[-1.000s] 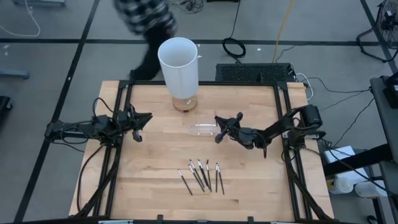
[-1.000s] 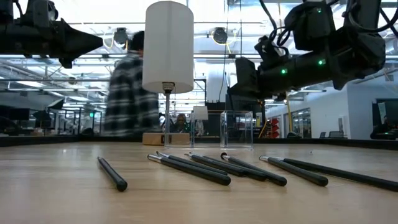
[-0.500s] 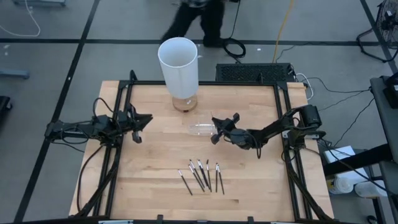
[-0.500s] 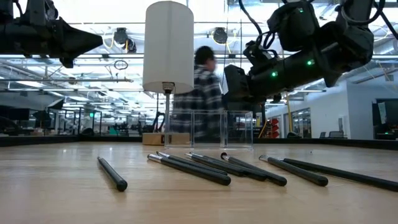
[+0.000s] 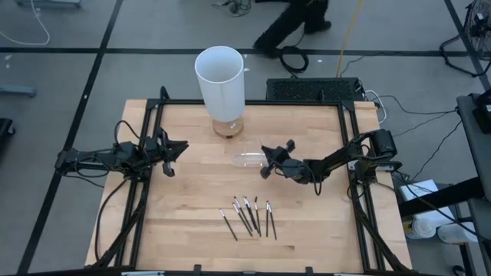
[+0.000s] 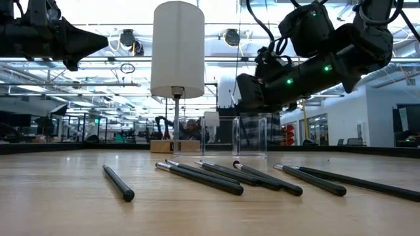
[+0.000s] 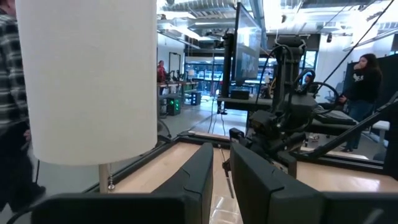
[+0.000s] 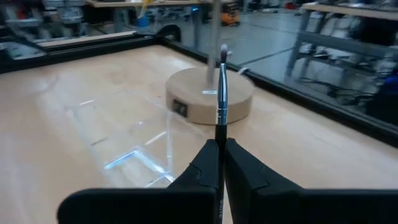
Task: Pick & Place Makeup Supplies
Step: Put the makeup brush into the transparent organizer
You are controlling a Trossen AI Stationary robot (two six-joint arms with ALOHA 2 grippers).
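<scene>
Pinching one makeup brush (image 8: 221,93), right gripper (image 5: 268,163) should probably lower it upright into clear tray (image 5: 249,159) at nine o'clock, releasing gently

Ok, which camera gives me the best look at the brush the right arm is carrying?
The right wrist view: the brush stands clamped between the right gripper fingers, tip up, over the clear tray. The high and low views show mostly the arm; the left wrist view barely shows it.

7 sticks (image 5: 249,216) on table (image 5: 184,207), clear tray (image 5: 248,159) behind them, before cylinder (image 5: 221,83).
</scene>
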